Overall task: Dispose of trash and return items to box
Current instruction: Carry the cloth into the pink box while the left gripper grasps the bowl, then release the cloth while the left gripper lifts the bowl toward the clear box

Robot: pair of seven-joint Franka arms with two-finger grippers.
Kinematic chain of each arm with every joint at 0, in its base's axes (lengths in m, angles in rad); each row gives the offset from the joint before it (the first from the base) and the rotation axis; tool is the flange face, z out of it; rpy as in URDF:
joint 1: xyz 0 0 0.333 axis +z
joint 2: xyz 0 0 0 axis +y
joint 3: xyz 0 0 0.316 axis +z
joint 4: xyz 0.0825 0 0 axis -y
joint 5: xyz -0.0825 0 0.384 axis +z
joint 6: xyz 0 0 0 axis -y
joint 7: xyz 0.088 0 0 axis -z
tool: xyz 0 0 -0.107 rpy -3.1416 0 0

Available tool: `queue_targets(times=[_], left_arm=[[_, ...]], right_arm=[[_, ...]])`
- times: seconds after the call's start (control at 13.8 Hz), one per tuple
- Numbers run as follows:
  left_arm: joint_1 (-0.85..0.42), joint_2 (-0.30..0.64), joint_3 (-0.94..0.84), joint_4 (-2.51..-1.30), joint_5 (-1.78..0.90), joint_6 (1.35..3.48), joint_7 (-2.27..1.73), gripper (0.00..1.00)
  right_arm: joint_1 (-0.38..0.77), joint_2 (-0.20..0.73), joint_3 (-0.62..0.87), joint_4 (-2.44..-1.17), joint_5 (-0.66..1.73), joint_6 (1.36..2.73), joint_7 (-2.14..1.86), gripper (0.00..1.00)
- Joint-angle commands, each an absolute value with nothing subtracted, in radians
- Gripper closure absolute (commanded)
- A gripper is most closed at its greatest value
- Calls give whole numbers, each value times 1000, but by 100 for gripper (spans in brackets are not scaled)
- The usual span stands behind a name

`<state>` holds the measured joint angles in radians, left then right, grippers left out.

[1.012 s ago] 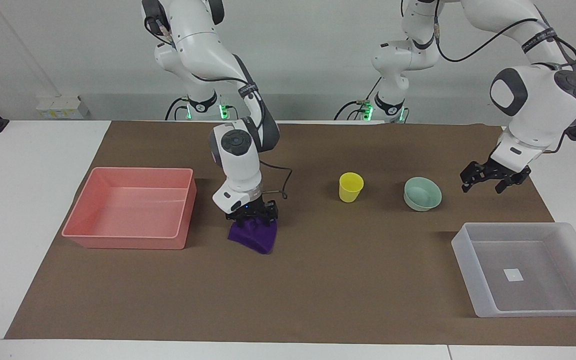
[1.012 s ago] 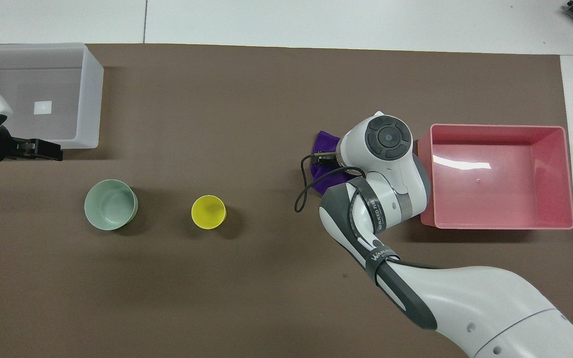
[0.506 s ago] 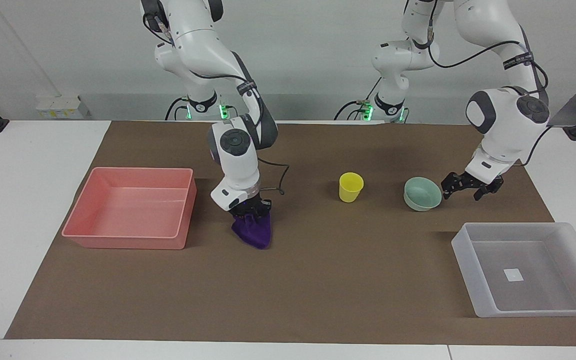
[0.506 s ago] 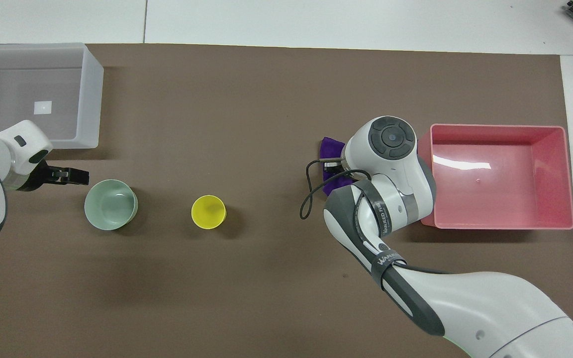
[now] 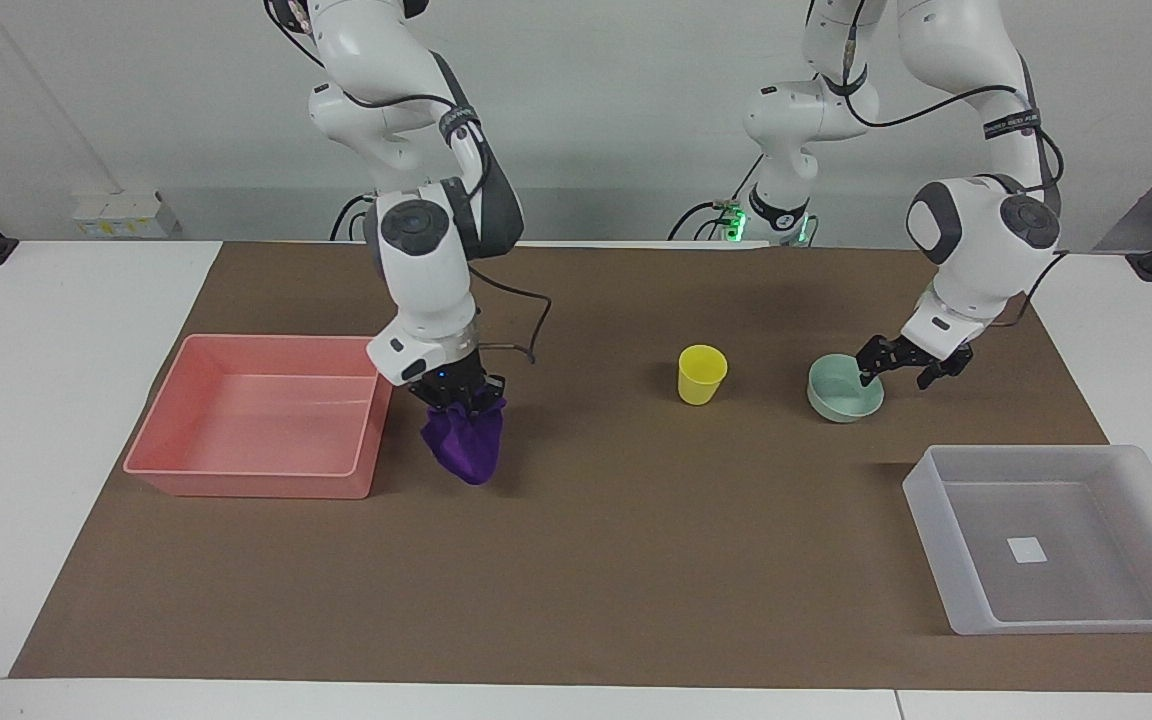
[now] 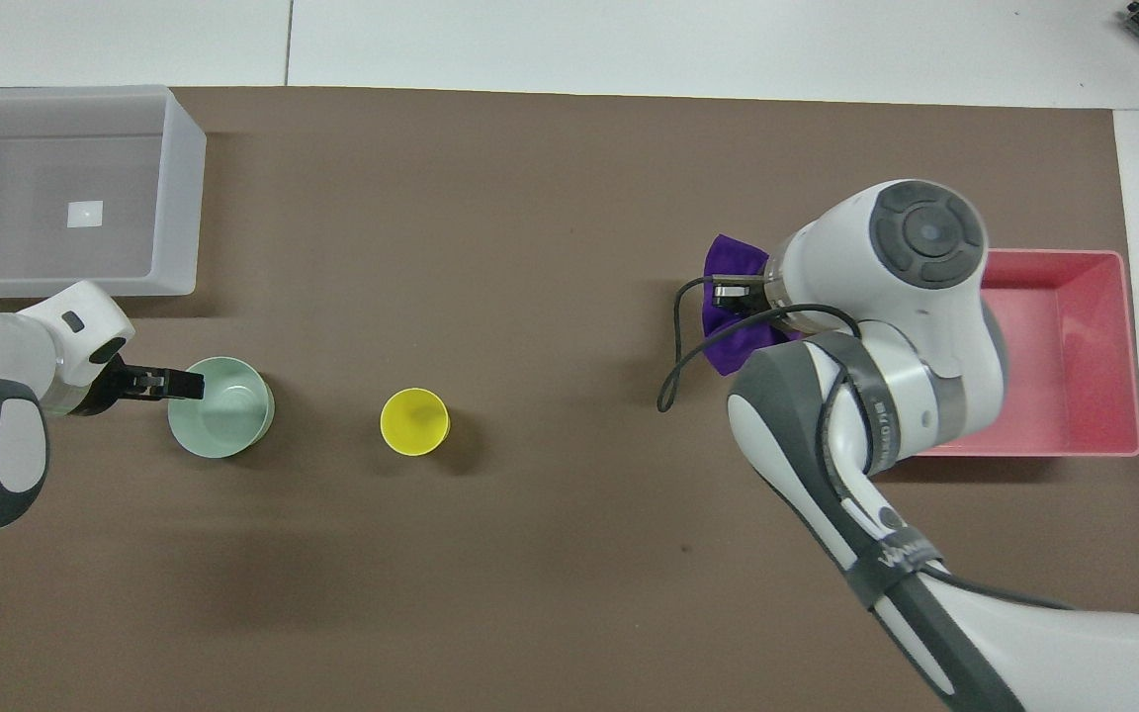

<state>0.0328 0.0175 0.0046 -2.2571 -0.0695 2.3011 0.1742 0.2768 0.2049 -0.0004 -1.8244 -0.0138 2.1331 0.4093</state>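
Brown matting covers the table. Since a second ago the right gripper has lifted the purple cloth wad clear of the mat, fingers clenched on it, just beside the pink tray. Meanwhile the left gripper has dropped to the mint-green bowl, fingers spread astride its rim. Beside the bowl stands the yellow cup, toward the right arm's end; the translucent white box sits farther from the robots.
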Motion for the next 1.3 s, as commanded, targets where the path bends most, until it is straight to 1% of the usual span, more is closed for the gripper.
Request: queue_targets(times=[0.0,0.22,0.36,0.51,0.58,0.65,0.72,0.79,0.87,0.94,1.16,1.23], left_arm=[[17,-17,9,-2319,-94,2358,184,0],[-8,-6,11,-2327,-101,2388,179,0],[-9,-5,11,-2350,-115,2405,179,0],[-9,-5,11,-2358,-117,2411,179,0],[-9,-6,11,-2359,-117,2411,179,3],[-9,-6,11,-2359,-117,2410,179,14],[-9,-8,11,-2364,-117,2410,179,33],[-9,-8,11,-2365,-117,2410,176,60],[-9,-8,11,-2365,-117,2410,163,83],[-9,-9,11,-2365,-117,2410,158,99],[-9,-9,11,-2364,-115,2404,158,100],[-9,-6,12,-2355,-117,2402,160,100]], right_arm=[[215,111,8,-1818,-20,2033,353,100],[102,60,6,-1812,-21,1990,220,100],[16,61,9,-1828,-21,2017,97,100],[-37,64,9,-1857,-21,2034,22,100],[-58,71,9,-1879,-21,2057,-4,100],[-78,71,9,-1913,-21,2090,-27,100],[-90,74,9,-1946,-20,2130,-43,100],[-103,81,9,-1980,-20,2187,-46,100],[-112,84,9,-2020,-20,2236,-46,100],[-113,93,9,-2046,-18,2264,-46,100],[-127,97,9,-2123,-18,2293,-57,100],[-138,97,9,-2140,-18,2325,-63,100]])
